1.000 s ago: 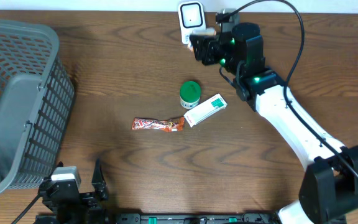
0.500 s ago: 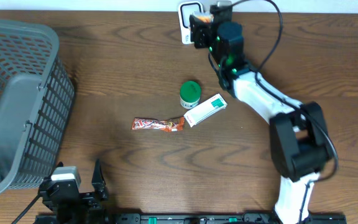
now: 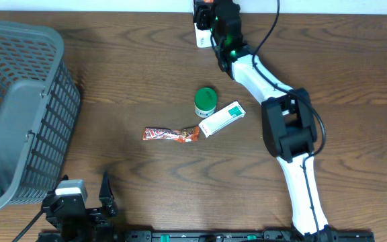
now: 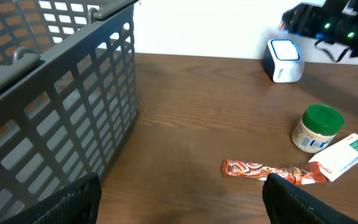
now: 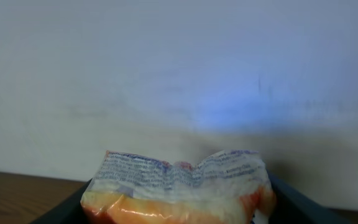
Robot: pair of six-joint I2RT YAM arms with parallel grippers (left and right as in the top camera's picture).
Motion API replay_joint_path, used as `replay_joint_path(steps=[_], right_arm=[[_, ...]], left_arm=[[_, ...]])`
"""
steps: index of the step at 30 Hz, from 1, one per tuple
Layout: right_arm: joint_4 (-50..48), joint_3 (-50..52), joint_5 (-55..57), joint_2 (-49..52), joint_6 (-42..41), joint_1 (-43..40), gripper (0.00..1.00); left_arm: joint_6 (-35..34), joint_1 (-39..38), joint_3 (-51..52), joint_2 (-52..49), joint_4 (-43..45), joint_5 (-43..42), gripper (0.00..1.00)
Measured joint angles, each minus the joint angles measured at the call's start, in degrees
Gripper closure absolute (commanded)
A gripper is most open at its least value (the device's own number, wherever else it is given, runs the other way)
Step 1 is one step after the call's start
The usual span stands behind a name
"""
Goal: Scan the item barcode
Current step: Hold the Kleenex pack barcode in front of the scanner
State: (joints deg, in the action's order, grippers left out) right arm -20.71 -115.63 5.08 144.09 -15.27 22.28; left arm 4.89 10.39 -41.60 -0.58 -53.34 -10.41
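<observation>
dark wood table (image 3: pixel 113 81), plain white wall (image 5: pixel 179 56)

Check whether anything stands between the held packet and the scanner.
Nothing visible does. The right end effector holds the packet right beside the scanner. The jar, box and candy bar lie farther off, not between them.

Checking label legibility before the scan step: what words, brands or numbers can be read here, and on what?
No text here can be read.
packet: rows of fine print, blurred.
candy wrapper: red-and-white lettering, too small.
box: green-and-white print, too small.
jar: label unreadable.
</observation>
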Motion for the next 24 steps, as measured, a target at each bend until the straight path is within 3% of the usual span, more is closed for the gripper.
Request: replay_joint_path(steps=[6, 17, 24], right_arm=[[0.44, -3.02, 1.66, 5.46, 0.35, 0.0, 0.41], [1.66, -3.45, 3.91, 6.67, 0.48, 0.02, 0.39], [8.74, -4.33, 3.98, 5.84, 0.7, 0.02, 0.41]], left_arm=[[0.0, 0.0, 0.0, 0.0, 0.0, 0.0, 0.16], [0.0, 0.0, 0.0, 0.0, 0.0, 0.02, 0.16], [0.0, 0.0, 0.0, 0.0, 0.0, 0.02, 0.16]])
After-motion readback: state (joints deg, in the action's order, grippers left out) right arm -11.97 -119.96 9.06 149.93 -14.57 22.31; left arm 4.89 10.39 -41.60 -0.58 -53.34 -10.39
